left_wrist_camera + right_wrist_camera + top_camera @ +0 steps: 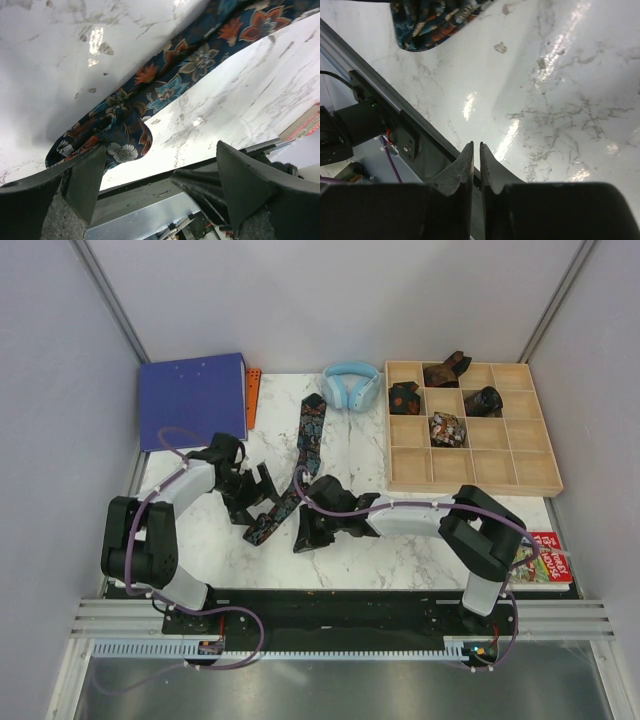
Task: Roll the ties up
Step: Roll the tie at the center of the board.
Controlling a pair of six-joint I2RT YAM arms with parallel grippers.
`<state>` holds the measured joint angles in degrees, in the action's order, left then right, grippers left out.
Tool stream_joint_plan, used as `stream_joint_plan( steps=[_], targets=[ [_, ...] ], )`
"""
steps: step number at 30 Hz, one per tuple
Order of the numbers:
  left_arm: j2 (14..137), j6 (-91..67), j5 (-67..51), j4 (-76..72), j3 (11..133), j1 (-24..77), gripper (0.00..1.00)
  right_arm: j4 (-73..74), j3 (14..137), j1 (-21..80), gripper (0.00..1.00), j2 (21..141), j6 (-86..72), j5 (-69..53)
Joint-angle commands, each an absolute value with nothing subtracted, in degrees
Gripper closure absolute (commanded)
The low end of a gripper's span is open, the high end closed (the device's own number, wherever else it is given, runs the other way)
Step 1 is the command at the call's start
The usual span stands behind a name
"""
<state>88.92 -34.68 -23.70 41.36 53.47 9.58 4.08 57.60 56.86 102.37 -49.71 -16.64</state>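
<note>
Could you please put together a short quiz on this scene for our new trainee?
1. True or false: the left claw is clamped on the unrolled tie.
2. How many rolled ties sit in the wooden tray?
3. Which of these lies between the blue binder and the tray? A) light-blue headphones B) a mug C) scissors
Key: 1 false, its jaws stand wide open; 2 four; 3 A.

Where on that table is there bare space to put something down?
Bare marble between the unrolled tie and the wooden tray, and along the near edge below the right arm. Crowded where the left gripper and right gripper flank the tie.
</note>
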Motion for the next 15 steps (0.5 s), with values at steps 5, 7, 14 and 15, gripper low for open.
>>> stream_joint_plan(
  steps=[5,7,14,15],
  targets=[
    [86.9,-34.6,-26.5,41.1,58.4,9.1,0.02,3.7,68.5,56.3,0.83,103.5,-49.0,-21.2],
    [85.4,-34.7,-26.5,41.4,58.6,9.1,0.01,4.1,70.6,55.9,0.84,104.3,-49.6,-21.6],
    [77.3,-34.6,-25.2,42.3,56.7,7.7,0.01,4.5,74.2,54.2,0.86,105.4,-50.4,-21.4],
    [76.0,-34.7,-24.8,42.4,56.3,7.1,0.01,4.6,74.4,54.1,0.86,105.4,-50.4,-21.4]
  ],
)
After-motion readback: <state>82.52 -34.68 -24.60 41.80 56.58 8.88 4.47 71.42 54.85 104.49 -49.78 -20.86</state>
